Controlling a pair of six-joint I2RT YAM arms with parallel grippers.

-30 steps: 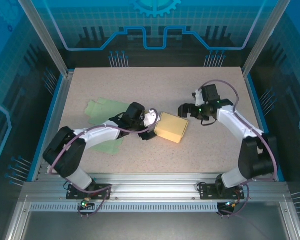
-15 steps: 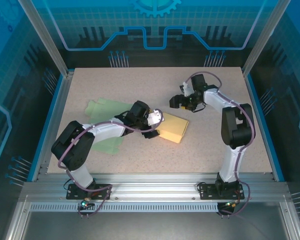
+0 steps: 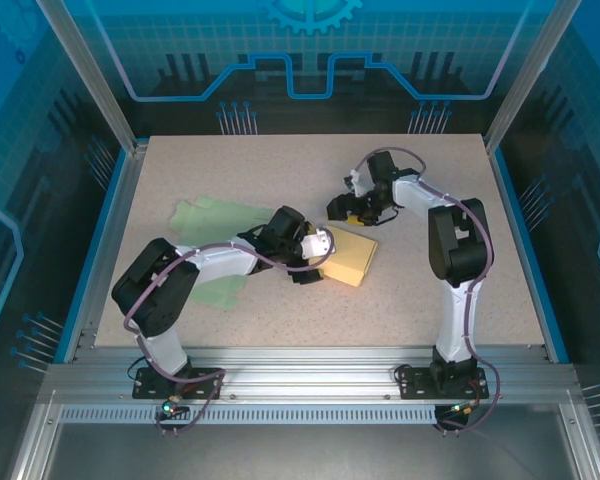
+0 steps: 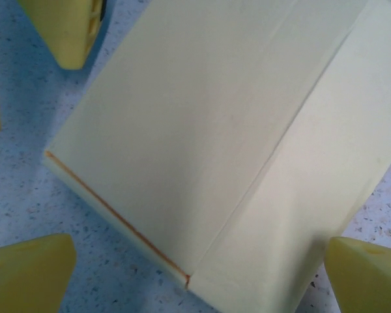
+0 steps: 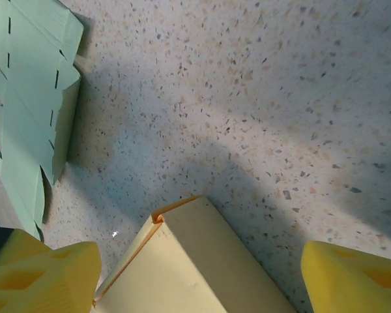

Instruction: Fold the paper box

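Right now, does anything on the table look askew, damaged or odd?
Nothing spilled or torn. The yellow box lies at an angle to the table edges, its corner seam slightly gapped. The flat green sheet lies partly under the left arm.

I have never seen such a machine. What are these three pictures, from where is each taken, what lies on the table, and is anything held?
These are two robot arms, each ending in a two-finger gripper. One picture looks down from above; the other two come from cameras on the wrists. On the speckled table lie a folded pale yellow paper box and a flat green paper cut-out. The left gripper stands open over the box; the right gripper is open at its far corner. Nothing is held.
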